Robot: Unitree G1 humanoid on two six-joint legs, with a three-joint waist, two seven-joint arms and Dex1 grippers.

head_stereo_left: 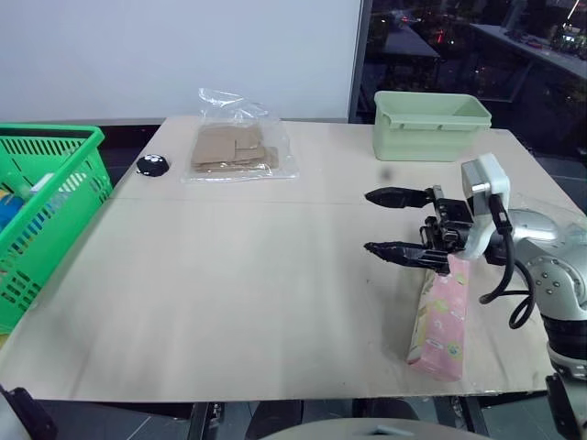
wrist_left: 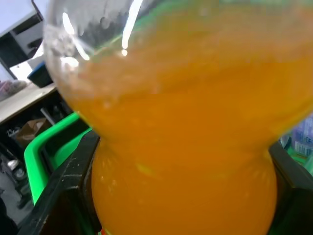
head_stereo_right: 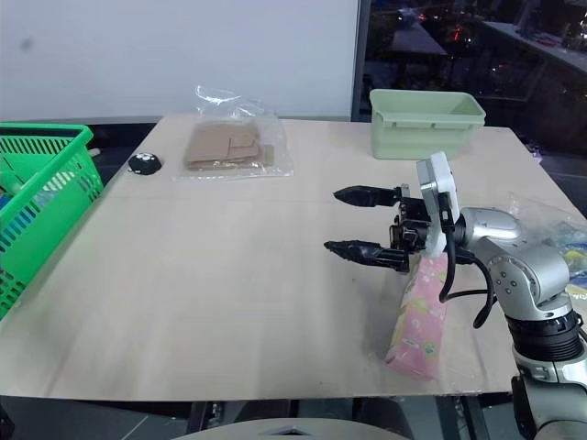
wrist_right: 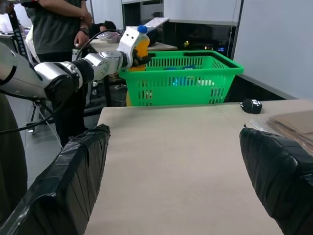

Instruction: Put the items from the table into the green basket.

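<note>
Lower right of the head view: pink carton [head_stereo_left: 441,321] flat on the table [head_stereo_left: 229,275], right gripper [head_stereo_left: 393,223] spread wide and empty just above its far end. Farther back, bagged brown goods [head_stereo_left: 234,149] at upper centre. Far left: green basket [wrist_right: 181,78], left gripper [wrist_right: 142,59] clamped on the orange-drink bottle [wrist_right: 142,48] at its rim.

We read no text anywhere. The pink carton [head_stereo_left: 442,316] on the counter [head_stereo_left: 248,275] carries small printed figures, too small for us to make out.
</note>
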